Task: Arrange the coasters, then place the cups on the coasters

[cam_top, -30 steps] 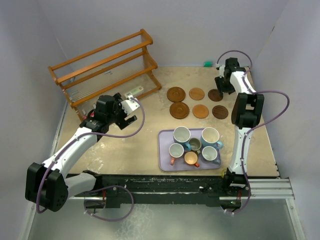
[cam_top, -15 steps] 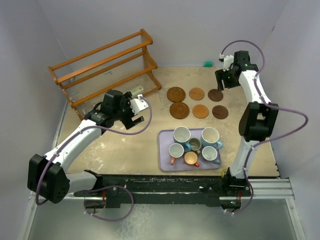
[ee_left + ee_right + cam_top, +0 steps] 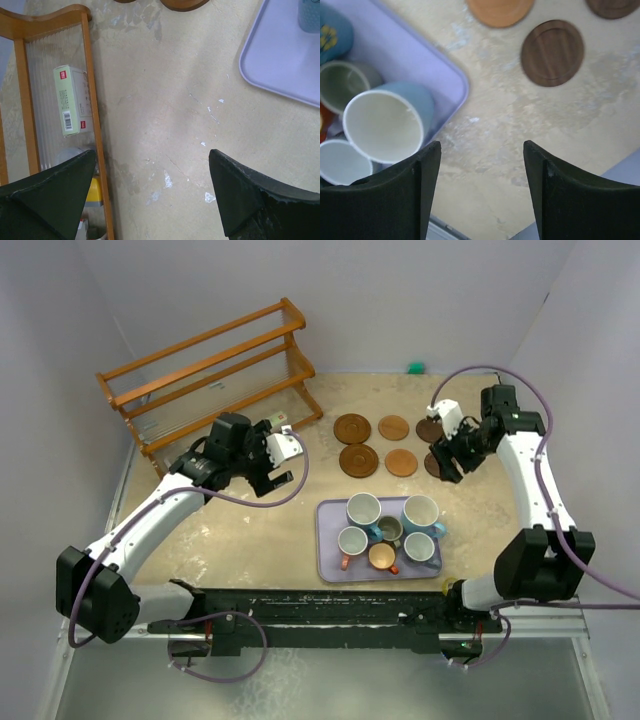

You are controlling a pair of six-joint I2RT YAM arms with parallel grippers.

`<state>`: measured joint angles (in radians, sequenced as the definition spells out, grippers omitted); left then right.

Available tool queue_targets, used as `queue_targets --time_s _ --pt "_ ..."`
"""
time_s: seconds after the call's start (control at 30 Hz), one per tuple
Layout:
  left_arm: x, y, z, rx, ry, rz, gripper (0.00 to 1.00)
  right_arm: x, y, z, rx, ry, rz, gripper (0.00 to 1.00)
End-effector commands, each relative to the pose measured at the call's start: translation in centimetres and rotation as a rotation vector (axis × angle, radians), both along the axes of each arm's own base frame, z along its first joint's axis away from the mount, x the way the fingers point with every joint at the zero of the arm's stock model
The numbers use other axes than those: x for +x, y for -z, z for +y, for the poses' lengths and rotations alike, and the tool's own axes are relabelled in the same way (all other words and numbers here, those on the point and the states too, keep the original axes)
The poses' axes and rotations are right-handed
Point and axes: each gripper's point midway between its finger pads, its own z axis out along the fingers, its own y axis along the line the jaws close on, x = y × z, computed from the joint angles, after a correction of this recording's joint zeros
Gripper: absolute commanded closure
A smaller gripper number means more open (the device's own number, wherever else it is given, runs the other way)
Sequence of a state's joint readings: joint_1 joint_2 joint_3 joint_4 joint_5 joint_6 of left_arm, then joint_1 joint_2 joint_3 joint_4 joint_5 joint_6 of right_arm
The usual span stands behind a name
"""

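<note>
Six round brown coasters lie in two rows behind the tray: the back row (image 3: 351, 428) (image 3: 393, 427) and the front row (image 3: 358, 460) (image 3: 401, 462), with the two right-hand ones partly hidden under my right gripper (image 3: 441, 454). That gripper is open and empty, hovering over bare table next to a dark coaster (image 3: 552, 52). Six cups stand bunched on the lavender tray (image 3: 330, 560), among them a white-and-blue cup (image 3: 385, 125) and a grey-olive cup (image 3: 345, 82). My left gripper (image 3: 285, 458) is open and empty over bare table between the rack and the tray.
A wooden rack (image 3: 215, 375) stands at the back left; its side rail (image 3: 92, 100) is close to my left finger, with a small green-and-white box (image 3: 72, 100) behind it. A small green object (image 3: 415, 367) sits by the back wall.
My right arm has swung out to the right and its gripper has come back from the far right coaster toward the tray, jaws wider. My left gripper has shifted slightly right.
</note>
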<state>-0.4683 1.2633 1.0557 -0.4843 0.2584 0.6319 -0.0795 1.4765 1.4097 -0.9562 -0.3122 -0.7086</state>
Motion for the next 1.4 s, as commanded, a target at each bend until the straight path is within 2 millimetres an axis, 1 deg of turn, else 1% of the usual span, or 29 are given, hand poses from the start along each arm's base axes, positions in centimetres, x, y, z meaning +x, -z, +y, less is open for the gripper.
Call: queue_targets --time_s 0.0,0.07,0.17,0.37,0.57,0.7,0.9,1.07,1.17,1.27,1.37 --pt "0.1 -2.1 -0.9 -0.051 0.023 -0.049 0.09 -4.7 1.1 2.3 0.043 -0.180 0.081 0.32" --pt "0.0 -2.1 -1.0 -0.058 0.021 -0.049 0.09 -5.3 1.8 3.0 0.048 -0.206 0.098 0.32" --pt "-0.1 -1.9 -1.1 -0.070 0.017 -0.043 0.09 -5.5 3.2 3.7 0.032 -0.221 0.123 0.34" --pt "-0.5 -2.0 -1.2 -0.083 0.015 -0.043 0.09 -5.9 5.0 4.9 0.041 -0.247 0.186 0.39" --pt "-0.6 -1.9 -1.1 -0.088 0.011 -0.044 0.09 -5.7 6.5 5.3 0.049 -0.235 0.223 0.50" --pt "-0.8 -1.8 -1.2 -0.092 0.012 -0.041 0.09 -5.5 7.3 5.0 0.036 -0.222 0.232 0.56" --pt "-0.8 -1.6 -1.3 -0.098 0.011 -0.040 0.09 -5.9 8.4 5.0 0.037 -0.206 0.264 0.64" --pt "-0.8 -1.5 -1.4 -0.095 0.015 -0.041 0.09 -6.3 9.0 4.6 0.022 -0.185 0.272 0.70" --pt "-0.7 -1.6 -1.4 -0.099 0.015 -0.044 0.09 -6.4 8.9 4.5 0.018 -0.178 0.269 0.75" --pt "-0.7 -1.7 -1.5 -0.100 0.017 -0.046 0.09 -6.1 8.3 4.4 0.010 -0.168 0.242 0.81" --pt "-0.6 -1.8 -1.7 -0.098 0.022 -0.049 0.09 -5.8 7.2 4.3 0.003 -0.158 0.208 0.88"
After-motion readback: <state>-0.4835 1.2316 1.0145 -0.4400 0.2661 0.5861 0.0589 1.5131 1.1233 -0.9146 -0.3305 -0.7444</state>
